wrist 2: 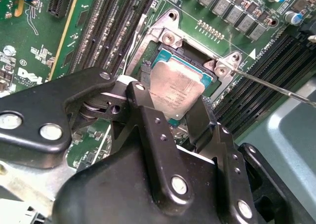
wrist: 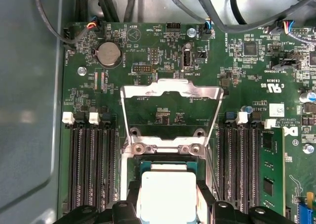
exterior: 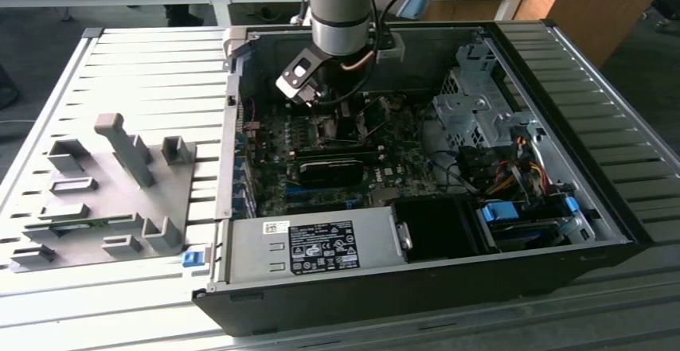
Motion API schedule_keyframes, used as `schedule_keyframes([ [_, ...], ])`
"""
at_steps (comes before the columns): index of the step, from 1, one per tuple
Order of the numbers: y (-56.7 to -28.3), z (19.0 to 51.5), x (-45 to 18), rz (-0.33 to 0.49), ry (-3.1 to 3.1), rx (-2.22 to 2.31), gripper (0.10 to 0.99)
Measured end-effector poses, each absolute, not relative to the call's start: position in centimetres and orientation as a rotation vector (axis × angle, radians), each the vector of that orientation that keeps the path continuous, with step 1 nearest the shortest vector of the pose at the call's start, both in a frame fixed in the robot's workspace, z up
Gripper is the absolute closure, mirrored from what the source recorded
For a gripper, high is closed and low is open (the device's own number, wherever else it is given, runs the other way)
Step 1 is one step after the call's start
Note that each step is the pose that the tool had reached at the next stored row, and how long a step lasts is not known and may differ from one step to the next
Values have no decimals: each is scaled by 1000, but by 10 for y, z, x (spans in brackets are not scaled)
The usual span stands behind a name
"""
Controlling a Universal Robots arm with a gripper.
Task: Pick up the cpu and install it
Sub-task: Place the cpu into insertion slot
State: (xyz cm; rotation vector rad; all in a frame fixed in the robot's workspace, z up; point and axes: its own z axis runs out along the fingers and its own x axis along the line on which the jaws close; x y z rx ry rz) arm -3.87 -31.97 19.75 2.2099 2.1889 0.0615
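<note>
The cpu (wrist 2: 175, 88) is a small flat square with a brushed silvery-grey lid, faint print across it and a thin blue-green rim showing around the edge. There is one of it. It lies flat-side up directly over the dark square socket (wrist 2: 190, 53); I cannot tell whether it is fully seated or just above the socket.

The hand (wrist 2: 170, 103) is clamped on the cpu. Its two black fingers (wrist 2: 148, 125) are drawn in only as far as the chip's width, one pressed against each of two opposite edges, and both wrist views show this grip.

Just past the chip, the socket's one metal load plate (wrist: 170, 89) stands swung open, and two thin lever rods run off beside it. Long dark slots lie in a bank on each side of the socket. Farther along the green motherboard (wrist: 163, 46) sits one round coin battery (wrist: 108, 54).

In the exterior view, the one arm (exterior: 340, 9) reaches down into an open black computer case (exterior: 425, 295) holding a silver power supply (exterior: 308, 247). The case lies on a slatted surface (exterior: 138, 72). A grey fixture block (exterior: 117, 184) stands well apart, on the exterior view's left.
</note>
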Motion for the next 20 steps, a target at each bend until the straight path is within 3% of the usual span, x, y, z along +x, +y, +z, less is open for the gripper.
schedule_keyframes([
  [20, -320, 194, -39, 61, 2189, 2210, 557],
])
